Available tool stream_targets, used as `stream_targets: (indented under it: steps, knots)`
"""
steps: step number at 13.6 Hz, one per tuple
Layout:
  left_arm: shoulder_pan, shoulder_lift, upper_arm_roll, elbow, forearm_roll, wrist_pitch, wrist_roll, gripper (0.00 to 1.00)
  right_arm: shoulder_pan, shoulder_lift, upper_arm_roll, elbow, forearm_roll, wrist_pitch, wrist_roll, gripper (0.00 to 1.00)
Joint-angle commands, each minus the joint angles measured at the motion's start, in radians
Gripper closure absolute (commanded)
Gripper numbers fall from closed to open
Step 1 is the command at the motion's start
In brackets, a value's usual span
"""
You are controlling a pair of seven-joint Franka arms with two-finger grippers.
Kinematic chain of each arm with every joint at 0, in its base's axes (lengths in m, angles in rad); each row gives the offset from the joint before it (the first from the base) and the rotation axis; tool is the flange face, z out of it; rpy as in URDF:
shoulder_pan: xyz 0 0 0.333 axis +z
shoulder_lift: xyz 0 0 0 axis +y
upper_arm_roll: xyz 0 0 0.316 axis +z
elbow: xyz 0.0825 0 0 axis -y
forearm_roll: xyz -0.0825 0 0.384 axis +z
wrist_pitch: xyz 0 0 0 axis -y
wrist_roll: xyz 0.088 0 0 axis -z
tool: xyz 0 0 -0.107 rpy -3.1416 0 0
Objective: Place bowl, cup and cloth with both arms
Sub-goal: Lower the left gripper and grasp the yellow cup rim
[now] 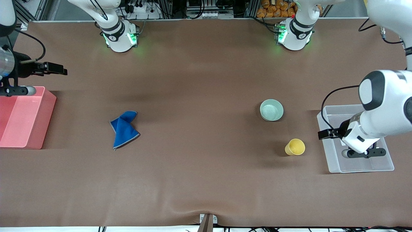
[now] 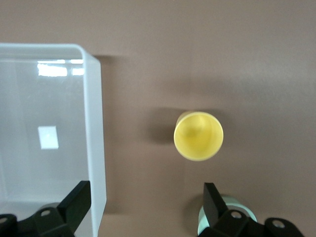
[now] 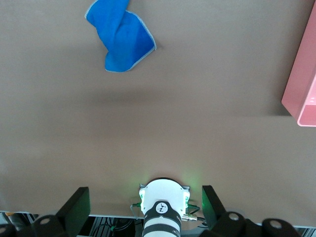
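One mint-green bowl (image 1: 271,110), one yellow cup (image 1: 294,147) and one blue cloth (image 1: 124,129) lie on the brown desk (image 1: 199,180). There are two bins: one clear plastic bin (image 1: 331,164) at the left arm's end of the desk and one pink bin (image 1: 22,119) at the right arm's end. Both bins show nothing inside.

The left end effector (image 1: 365,152) hangs over the clear plastic bin, jaws spread wide and holding nothing. In the left wrist view the end effector (image 2: 143,210) has one fingertip (image 2: 76,197) over the bin wall (image 2: 96,148) and the other over bare desk. The cup (image 2: 198,136) stands upright just beside the bin, on the bowl's side of the end effector and apart from both fingers. The bowl (image 2: 227,217) shows only as a sliver next to one finger. The bowl sits near the cup and farther from the front camera; the two do not touch.

The right end effector (image 1: 16,91) hangs over bare desk beside the pink bin. In the right wrist view its jaws (image 3: 143,207) stand wide apart with nothing between them. The cloth (image 3: 121,37) lies crumpled and partly folded on the open desk, well apart from this end effector and from the pink bin (image 3: 303,89). The right arm's base (image 3: 163,207) is seen between the fingers.

Nothing lies between either end effector and the three items; bare desk separates them. The cloth lies well apart from the bowl and cup.
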Motion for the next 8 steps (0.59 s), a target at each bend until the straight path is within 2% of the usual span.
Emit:
stream_targets:
  steps: [1, 8]
  knots:
    - [-0.01, 0.062, 0.002, 0.019, -0.017, 0.045, -0.007, 0.0, -0.006, 0.019, 0.004, -0.005, 0.009, 0.009, 0.018, 0.0]
    - [-0.013, 0.151, -0.002, 0.015, -0.02, 0.121, -0.018, 0.0, -0.007, 0.022, 0.004, -0.008, 0.009, 0.011, 0.018, 0.0]
